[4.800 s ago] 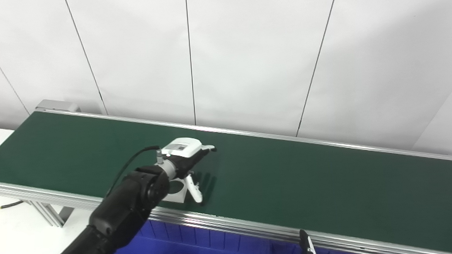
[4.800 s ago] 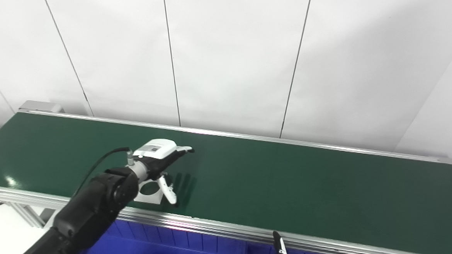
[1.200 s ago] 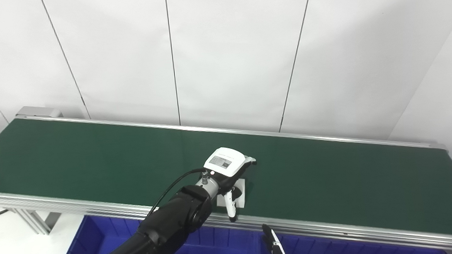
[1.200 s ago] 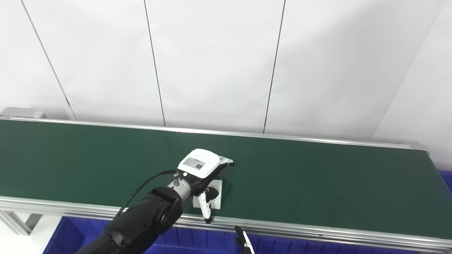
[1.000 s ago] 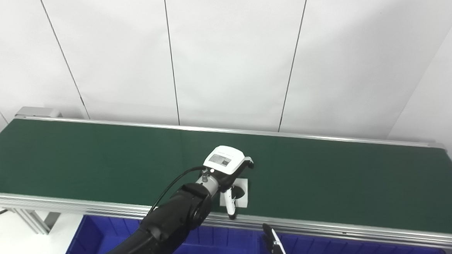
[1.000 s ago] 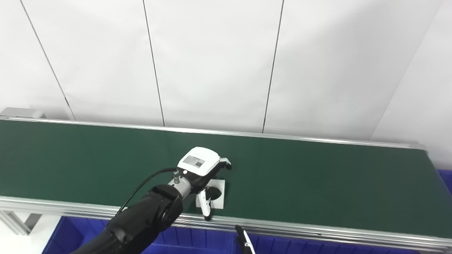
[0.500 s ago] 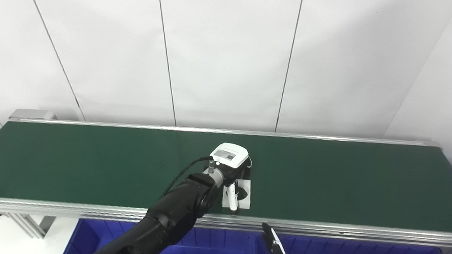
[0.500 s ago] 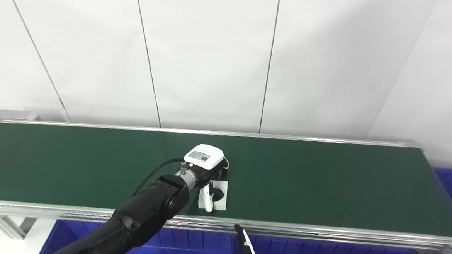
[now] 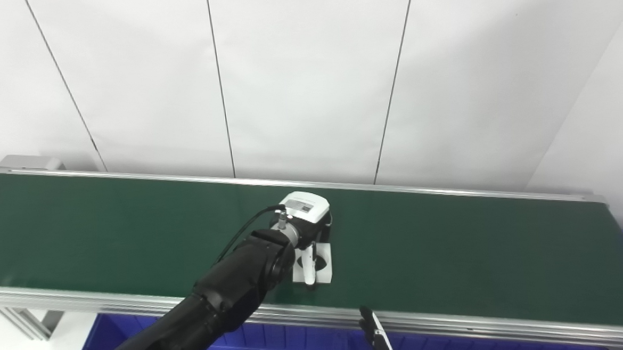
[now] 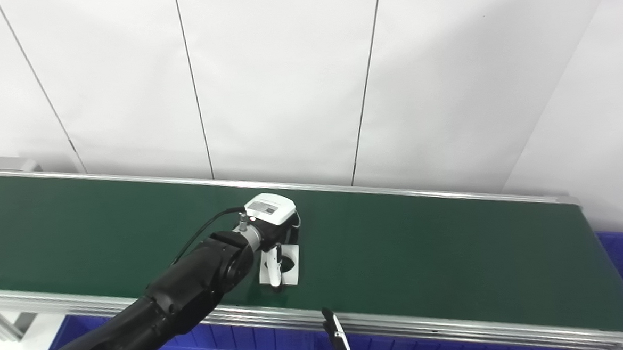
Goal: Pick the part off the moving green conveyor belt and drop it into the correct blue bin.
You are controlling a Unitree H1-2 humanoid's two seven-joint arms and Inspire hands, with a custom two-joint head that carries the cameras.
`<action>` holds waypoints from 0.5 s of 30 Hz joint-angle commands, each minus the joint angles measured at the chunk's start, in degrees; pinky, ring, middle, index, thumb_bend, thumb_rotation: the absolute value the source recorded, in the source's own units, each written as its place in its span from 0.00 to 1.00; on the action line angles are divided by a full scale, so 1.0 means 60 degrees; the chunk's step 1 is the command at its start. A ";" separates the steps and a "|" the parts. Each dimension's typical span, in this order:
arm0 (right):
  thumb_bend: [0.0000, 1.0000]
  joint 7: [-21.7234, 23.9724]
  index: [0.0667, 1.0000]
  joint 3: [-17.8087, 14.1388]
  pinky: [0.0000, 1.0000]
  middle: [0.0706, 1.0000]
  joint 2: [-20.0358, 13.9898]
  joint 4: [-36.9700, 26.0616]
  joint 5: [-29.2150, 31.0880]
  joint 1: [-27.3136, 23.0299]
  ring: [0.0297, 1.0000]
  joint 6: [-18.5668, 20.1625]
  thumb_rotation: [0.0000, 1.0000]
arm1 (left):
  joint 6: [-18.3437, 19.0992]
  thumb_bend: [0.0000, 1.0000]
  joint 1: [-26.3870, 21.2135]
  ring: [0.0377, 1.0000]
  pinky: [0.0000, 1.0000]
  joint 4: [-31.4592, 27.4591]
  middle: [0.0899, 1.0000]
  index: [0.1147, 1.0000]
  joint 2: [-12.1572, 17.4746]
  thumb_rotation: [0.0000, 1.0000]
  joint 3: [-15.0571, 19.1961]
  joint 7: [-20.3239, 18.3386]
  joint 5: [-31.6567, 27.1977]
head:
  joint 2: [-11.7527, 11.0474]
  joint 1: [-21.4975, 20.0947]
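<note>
Fingers [image 9: 309,260] of the left hand [image 9: 308,226] curl over the flat white square part with a round hole [image 9: 316,257], near the green conveyor belt [image 9: 454,253] front edge; they are just lifting it off the belt. We advise pinching both edges while lifting.

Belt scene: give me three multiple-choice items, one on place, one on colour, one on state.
1. Where is the white part?
A. just above the belt, near its front rail
B. in a blue bin
C. on the floor

2. What colour is the belt?
A. grey
B. green
C. red

3. What is the left hand doing?
A. resting in a bin
B. raised high over the wall panels
C. down at the part, fingers around it

Key: 1 A, the part is just being lifted off the belt by the near rail. 2 B, the surface is dark green. 3 C, its thumb crosses the part.
</note>
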 commanded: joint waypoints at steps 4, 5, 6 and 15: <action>0.87 0.0309 0.97 -0.0051 1.00 0.98 -0.0010 -0.0552 0.0124 0.0017 0.98 -0.0331 0.97 | 0.0503 0.53 -0.0550 0.32 0.25 -0.1968 0.38 0.44 0.0238 0.00 0.0565 -0.1013 -0.0161 | 0.0437 0.0269; 0.87 0.0377 0.97 -0.0086 1.00 0.99 -0.0017 -0.0595 0.0174 0.0018 0.98 -0.0329 0.97 | 0.0545 0.53 -0.0572 0.34 0.26 -0.2209 0.38 0.44 0.0276 0.00 0.0651 -0.1169 -0.0180 | 0.0470 0.0297; 0.87 0.0425 0.97 -0.0114 1.00 0.99 -0.0032 -0.0615 0.0235 -0.0010 0.98 -0.0330 0.97 | 0.0652 0.53 -0.0546 0.35 0.27 -0.2656 0.38 0.44 0.0350 0.00 0.0798 -0.1377 -0.0224 | 0.0539 0.0334; 0.88 0.0903 0.96 -0.0666 0.97 0.97 0.0035 -0.0949 0.0370 -0.0041 0.96 -0.0329 0.96 | 0.1455 0.52 0.0312 0.40 0.33 -0.5588 0.40 0.46 0.0553 0.00 0.2025 -0.2320 -0.0529 | 0.1356 0.0819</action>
